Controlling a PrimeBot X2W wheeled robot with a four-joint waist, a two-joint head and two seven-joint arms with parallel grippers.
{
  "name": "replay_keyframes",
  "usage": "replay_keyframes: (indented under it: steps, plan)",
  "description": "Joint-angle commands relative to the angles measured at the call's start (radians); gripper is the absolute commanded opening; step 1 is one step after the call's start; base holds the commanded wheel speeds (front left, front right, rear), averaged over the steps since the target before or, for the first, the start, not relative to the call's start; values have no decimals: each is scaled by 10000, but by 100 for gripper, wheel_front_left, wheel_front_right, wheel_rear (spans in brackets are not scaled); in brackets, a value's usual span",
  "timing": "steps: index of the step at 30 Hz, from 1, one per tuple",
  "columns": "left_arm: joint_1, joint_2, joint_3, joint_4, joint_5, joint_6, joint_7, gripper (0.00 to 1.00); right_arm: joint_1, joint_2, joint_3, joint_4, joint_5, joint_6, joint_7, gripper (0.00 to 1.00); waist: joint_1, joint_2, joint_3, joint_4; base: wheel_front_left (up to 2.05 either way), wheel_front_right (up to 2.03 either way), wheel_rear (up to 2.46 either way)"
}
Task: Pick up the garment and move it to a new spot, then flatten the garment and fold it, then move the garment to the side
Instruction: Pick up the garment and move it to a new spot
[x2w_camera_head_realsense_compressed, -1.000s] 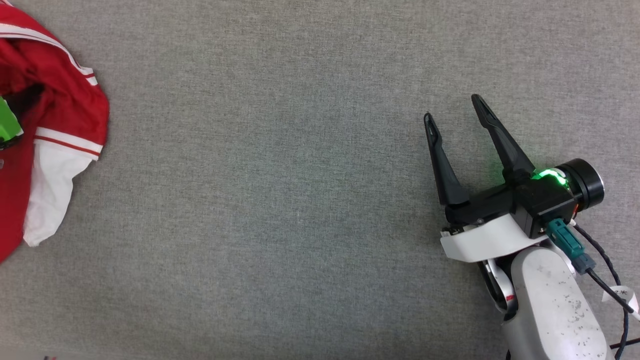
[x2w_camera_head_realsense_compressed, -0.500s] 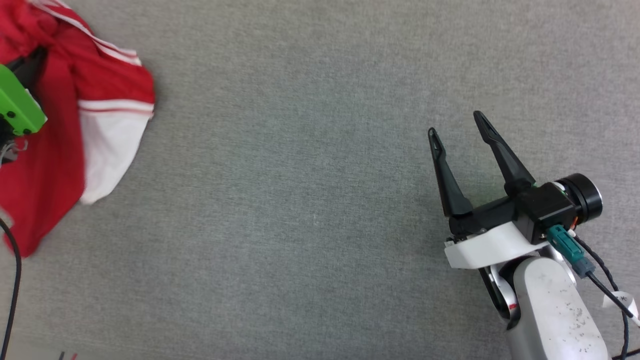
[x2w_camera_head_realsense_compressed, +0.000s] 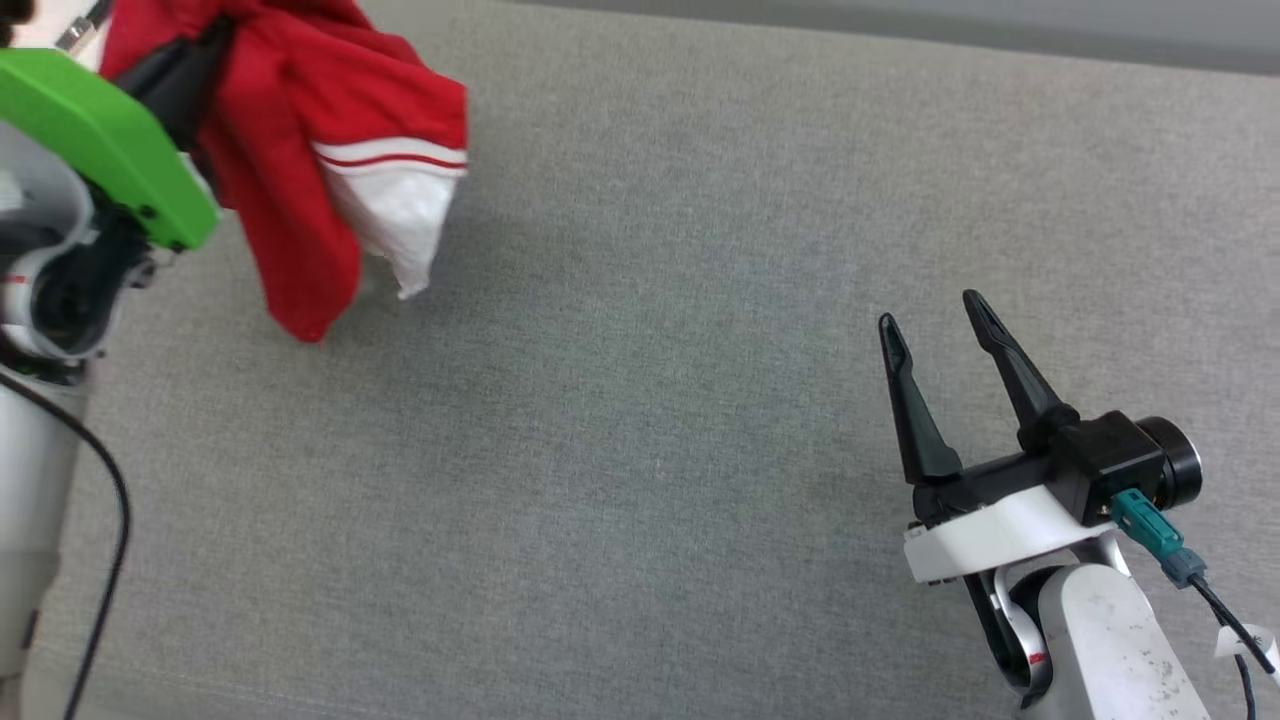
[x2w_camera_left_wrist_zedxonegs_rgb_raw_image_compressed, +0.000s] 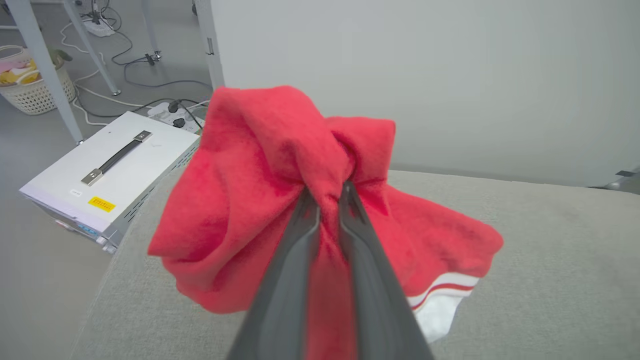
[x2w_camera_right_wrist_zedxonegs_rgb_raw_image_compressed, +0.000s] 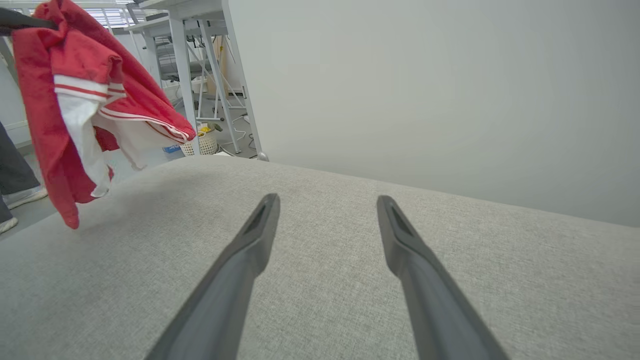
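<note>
The garment (x2w_camera_head_realsense_compressed: 300, 150) is a bunched red shirt with a white sleeve and red-white trim, hanging above the grey surface at the upper left of the head view. My left gripper (x2w_camera_left_wrist_zedxonegs_rgb_raw_image_compressed: 330, 192) is shut on a fold of the garment (x2w_camera_left_wrist_zedxonegs_rgb_raw_image_compressed: 250, 200), its two dark fingers pinched together in the red cloth. In the right wrist view the garment (x2w_camera_right_wrist_zedxonegs_rgb_raw_image_compressed: 65, 115) dangles at the far left, clear of the surface. My right gripper (x2w_camera_head_realsense_compressed: 935, 315) hovers open at the lower right, far from the shirt, with nothing between its fingers (x2w_camera_right_wrist_zedxonegs_rgb_raw_image_compressed: 260, 225).
The grey fabric-covered work surface (x2w_camera_head_realsense_compressed: 640, 400) spreads across the middle. Beyond its left edge a white metal case (x2w_camera_left_wrist_zedxonegs_rgb_raw_image_compressed: 110, 170) lies on the floor, with cables, table legs and a woven basket (x2w_camera_left_wrist_zedxonegs_rgb_raw_image_compressed: 30, 85). A pale wall (x2w_camera_right_wrist_zedxonegs_rgb_raw_image_compressed: 425, 90) rises behind the surface's far edge.
The head camera has shifted. My left gripper has lifted the garment up off the surface and carried it rightward; the shirt now hangs bunched. The right gripper stays open.
</note>
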Motion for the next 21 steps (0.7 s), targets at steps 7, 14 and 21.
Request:
replay_keyframes:
  steps: [7, 14, 21]
  plan:
    - [321, -1470, -829, -985, -72, 870, 296, 0, 412, -32, -82, -3, 380, 35, -61, 100, 1, -1, -737, -525, 0, 0, 0]
    - [196, -3159, -1934, -449, 92, 1024, 144, 0, 676, -32, -68, -94, 734, 35, -61, 100, 1, -1, -799, -1321, 0, 0, 0]
    - [-98, -4672, -2845, 1288, 622, 969, -683, 0, 738, -32, -228, -503, 1327, 35, -61, 100, 1, -1, -539, -1992, 0, 0, 0]
